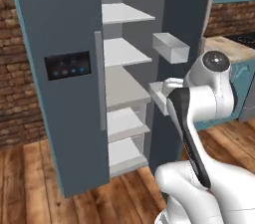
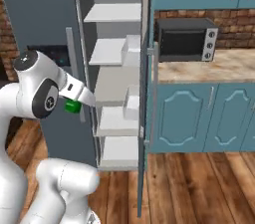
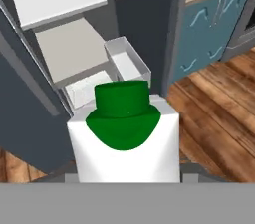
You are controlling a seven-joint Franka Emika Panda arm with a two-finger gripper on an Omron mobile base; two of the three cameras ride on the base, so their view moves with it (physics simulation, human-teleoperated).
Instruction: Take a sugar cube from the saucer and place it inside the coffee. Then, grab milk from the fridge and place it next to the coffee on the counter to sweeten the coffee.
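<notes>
You are in the second half of the job, by my reading; the milk (image 3: 124, 133) sits right at the gripper in the hand view, its white body and green cap close against the lens, and in the right base view a green patch shows at the end of the arm, out in front of the open fridge (image 1: 64, 44); so the carton looks to be out of the fridge and carried; the gripper is part-way open, and I judge it closed on the carton's sides, though the fingers themselves are hidden behind it.

Your next move calls for swinging away from the fridge toward the surface (image 2: 209, 66) with the brown blotches, beside the black oven (image 2: 185, 41); the coffee cup is what you must find there, and the carton goes down next to it, not in it.

The carton's long axis runs from its white base to the green cap; in the hand view the cap points up the picture, away from the gripper; how that sits against the room I cannot tell; keep it upright when you set it down.
</notes>
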